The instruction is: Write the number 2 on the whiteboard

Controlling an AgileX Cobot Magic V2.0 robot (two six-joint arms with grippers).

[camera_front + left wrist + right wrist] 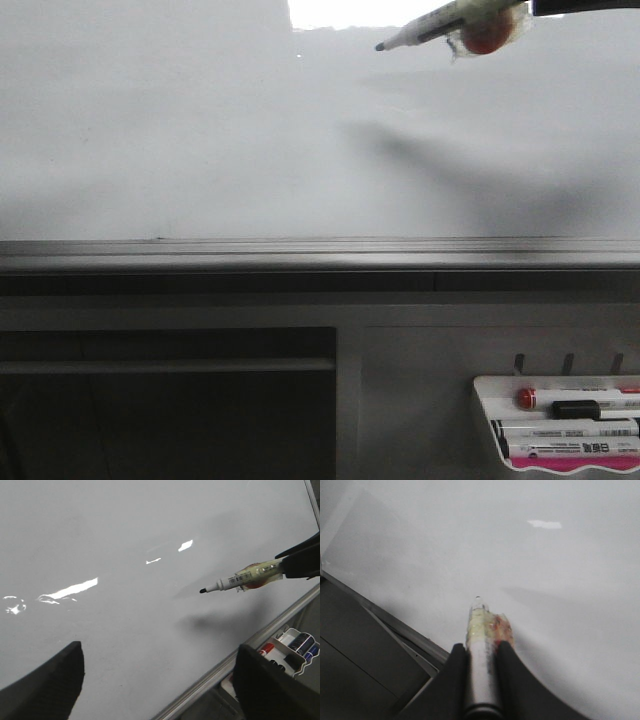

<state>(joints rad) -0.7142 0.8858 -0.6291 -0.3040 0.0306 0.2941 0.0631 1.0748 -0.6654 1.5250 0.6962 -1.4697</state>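
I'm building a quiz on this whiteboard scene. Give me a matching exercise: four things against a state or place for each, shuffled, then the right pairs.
Things:
1. whiteboard
2. marker
3. left end effector
4. marker tray

States or places:
A. open, holding nothing
B. held in the right end effector, tip uncapped
C. no writing visible
D. below the board's lower edge, holding spare pens

Pairs: 1-C, 2-B, 3-A, 4-D
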